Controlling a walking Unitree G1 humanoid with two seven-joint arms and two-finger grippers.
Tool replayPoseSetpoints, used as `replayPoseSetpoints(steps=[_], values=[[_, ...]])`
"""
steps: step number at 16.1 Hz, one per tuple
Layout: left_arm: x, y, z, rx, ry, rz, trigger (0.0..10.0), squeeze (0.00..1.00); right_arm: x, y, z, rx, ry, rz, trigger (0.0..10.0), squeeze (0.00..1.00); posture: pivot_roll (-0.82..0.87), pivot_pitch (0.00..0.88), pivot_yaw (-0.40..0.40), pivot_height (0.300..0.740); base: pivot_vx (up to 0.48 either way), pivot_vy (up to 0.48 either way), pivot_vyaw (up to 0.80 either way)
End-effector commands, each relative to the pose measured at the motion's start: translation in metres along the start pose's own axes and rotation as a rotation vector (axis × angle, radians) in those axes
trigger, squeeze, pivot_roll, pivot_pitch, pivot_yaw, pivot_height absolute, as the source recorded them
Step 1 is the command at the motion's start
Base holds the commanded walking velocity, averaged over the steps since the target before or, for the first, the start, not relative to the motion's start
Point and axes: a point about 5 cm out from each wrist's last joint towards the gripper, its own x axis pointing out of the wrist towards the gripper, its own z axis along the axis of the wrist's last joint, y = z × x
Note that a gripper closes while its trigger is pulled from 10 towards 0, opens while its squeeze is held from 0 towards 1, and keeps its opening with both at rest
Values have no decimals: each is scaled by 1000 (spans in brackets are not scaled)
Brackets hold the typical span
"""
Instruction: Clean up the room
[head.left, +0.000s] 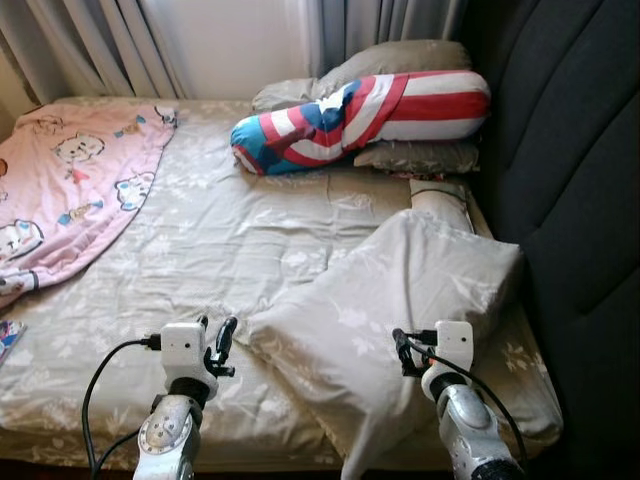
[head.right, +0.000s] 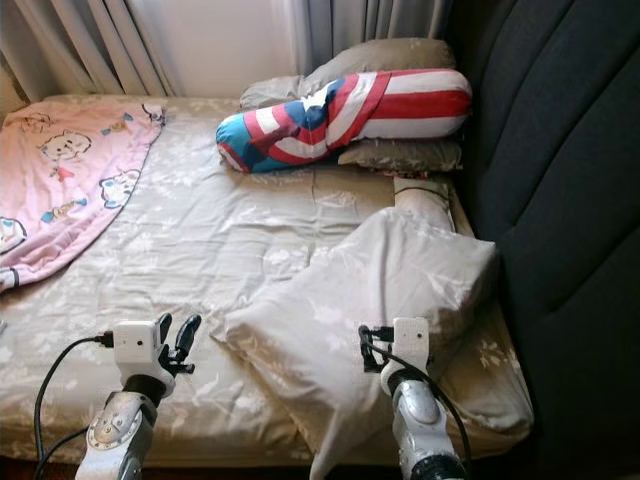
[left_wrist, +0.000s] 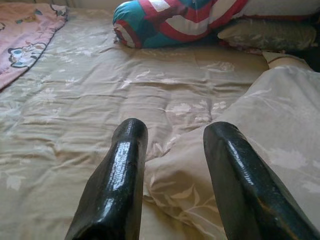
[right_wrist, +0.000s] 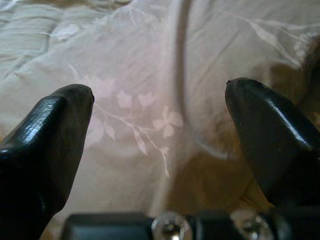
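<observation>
**A:** Two grippers hover at the bed's near edge. The left gripper (head.left: 222, 338) sits just beside the near corner of a beige floral pillow (head.left: 400, 290), fingers parted and empty; the right gripper (right_wrist: 160, 130) is spread wide, close over that pillow's cover.

**B:** How should it grip?

**A:** Probably pinch fabric at both sides, then lift evenly.

**B:** And the counts?

**A:** One loose pillow, one striped bolster (head.left: 360, 115) at the head, two grey pillows around it, one pink blanket (head.left: 70, 180)
</observation>
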Motion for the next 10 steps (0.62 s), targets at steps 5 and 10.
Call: replayPoseSetpoints(steps=[5,10], values=[[1,0,5,11,-8,-10,10000,0,0,0,-4,-14,35,-2,10000,0,26,88,-15,682,0,0,0],[5,1,10,11,-18,-11,10000,0,2,1,-3,-14,45,1,10000,0,25,89,-13,682,0,0,0]])
